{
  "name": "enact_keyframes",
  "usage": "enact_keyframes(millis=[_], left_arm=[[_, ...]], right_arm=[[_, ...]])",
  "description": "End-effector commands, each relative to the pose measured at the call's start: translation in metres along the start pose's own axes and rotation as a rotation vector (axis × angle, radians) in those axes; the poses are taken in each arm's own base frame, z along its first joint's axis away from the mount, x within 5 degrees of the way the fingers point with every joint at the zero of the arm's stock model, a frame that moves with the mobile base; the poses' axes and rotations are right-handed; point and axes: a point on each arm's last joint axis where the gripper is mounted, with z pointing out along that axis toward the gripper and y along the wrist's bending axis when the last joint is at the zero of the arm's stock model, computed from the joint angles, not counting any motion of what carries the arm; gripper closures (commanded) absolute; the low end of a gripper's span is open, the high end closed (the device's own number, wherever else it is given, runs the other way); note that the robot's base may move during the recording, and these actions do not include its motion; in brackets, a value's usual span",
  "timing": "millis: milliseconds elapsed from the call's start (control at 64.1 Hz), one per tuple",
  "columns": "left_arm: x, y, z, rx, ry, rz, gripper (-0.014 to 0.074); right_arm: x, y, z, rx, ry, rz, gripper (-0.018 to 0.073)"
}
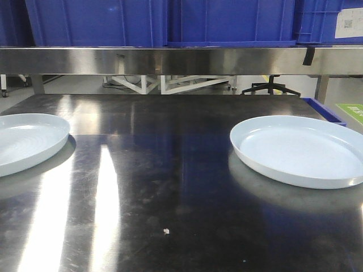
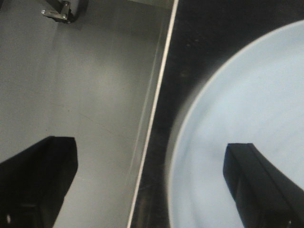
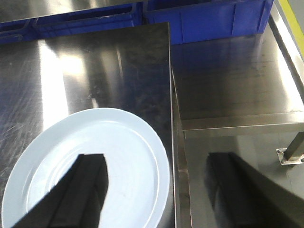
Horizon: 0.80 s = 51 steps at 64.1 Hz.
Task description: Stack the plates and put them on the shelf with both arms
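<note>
Two pale blue-white plates lie on the dark steel tabletop (image 1: 170, 187), one at the left edge (image 1: 28, 141) and one at the right (image 1: 300, 150). The shelf's steel rail (image 1: 181, 60) runs across the back above them. Neither gripper shows in the front view. In the left wrist view my left gripper (image 2: 150, 161) is open above the left plate's (image 2: 247, 114) outer rim, with one finger over the plate and the other beyond the table edge. My right gripper (image 3: 161, 171) is open above the right plate's (image 3: 128, 142) rim, one finger over the plate, the other past the table edge.
Blue plastic crates (image 1: 159, 20) stand on the rack above the rail. More blue crates (image 3: 204, 19) sit beyond the table's far edge. A lower steel surface (image 3: 228, 85) lies to the right of the table. Grey floor (image 2: 71, 95) lies beyond its left edge (image 2: 156, 118).
</note>
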Motion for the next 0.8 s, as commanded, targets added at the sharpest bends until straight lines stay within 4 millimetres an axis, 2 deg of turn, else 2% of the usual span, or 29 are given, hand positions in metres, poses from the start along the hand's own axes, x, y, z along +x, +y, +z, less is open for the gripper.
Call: enact_keyframes(millis=[0,203,374,530,593,639,749,780], left_arm=[[-0.016,0.002,-0.019,0.006,-0.114,-0.026,-0.0060],[-0.016,0.002,-0.016,0.007,-0.112,-0.027,-0.0059],[-0.012,0.001,-0.003,0.015,-0.063,-0.042,-0.0057],[-0.012,0.000,-0.003,0.017,-0.053,-0.046,-0.0037],[-0.012,0.000,-0.003,0.017,-0.053,-0.046,0.0043],[-0.012,0.000,-0.003,0.018,-0.053,-0.048,0.0146],[-0.011,0.000,-0.003,0.020,-0.041,-0.052,0.0545],[-0.010,0.000,-0.003,0.022,-0.039,-0.055,0.0492]], right_arm=[[-0.018,0.005,-0.005,-0.033,-0.106,-0.003,0.0017],[-0.018,0.005,-0.005,-0.033,-0.106,-0.003,0.0017],[-0.018,0.005,-0.005,-0.033,-0.106,-0.003,0.0017],[-0.018,0.005,-0.005,-0.033,-0.106,-0.003,0.0017],[-0.018,0.005,-0.005,-0.033,-0.106,-0.003,0.0017],[-0.018,0.005,-0.005,-0.033,-0.106,-0.003,0.0017],[-0.018,0.005,-0.005,-0.033,-0.106,-0.003,0.0017],[-0.018,0.005,-0.005,-0.033,-0.106,-0.003,0.0017]])
